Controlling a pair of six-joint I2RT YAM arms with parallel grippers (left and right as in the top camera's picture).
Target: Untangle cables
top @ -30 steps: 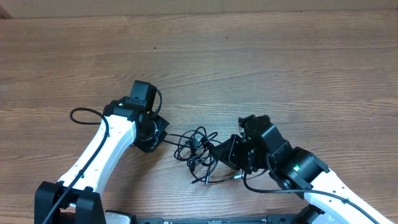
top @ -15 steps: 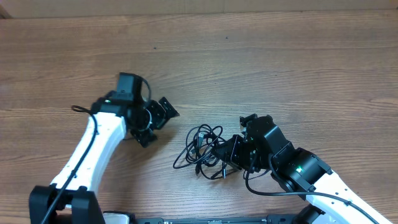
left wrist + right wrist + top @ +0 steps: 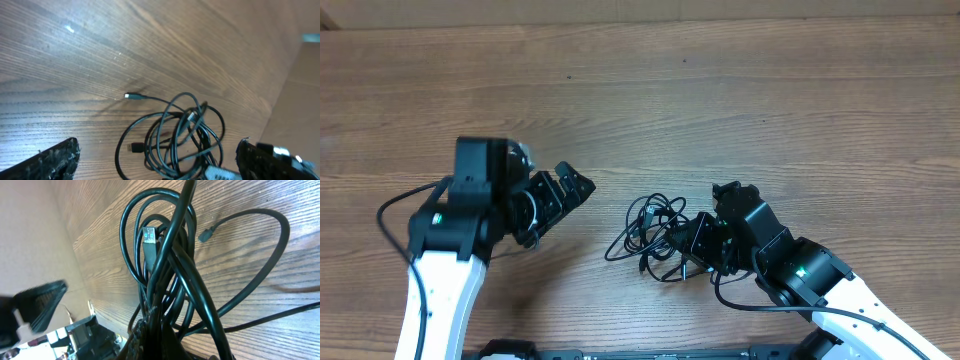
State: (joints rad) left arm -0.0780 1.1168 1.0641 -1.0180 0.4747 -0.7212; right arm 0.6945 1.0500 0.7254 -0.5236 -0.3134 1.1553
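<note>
Overhead view: we see even, diffuse light from above on the table (image 3: 720,100), with sharp grain, no glare, and only faint, soft shadows beside the arms and under the cables (image 3: 650,235). Left wrist view: we note a small bright glint on the wood (image 3: 67,29), a soft cable shadow, grain fanning toward the frame edges, and blurred dark fingertips (image 3: 47,161) in the lower corners. Right wrist view: we find the loops glossy and crisp at mid-frame, while the nearest strands at the bottom and the pale left margin are out of focus.
</note>
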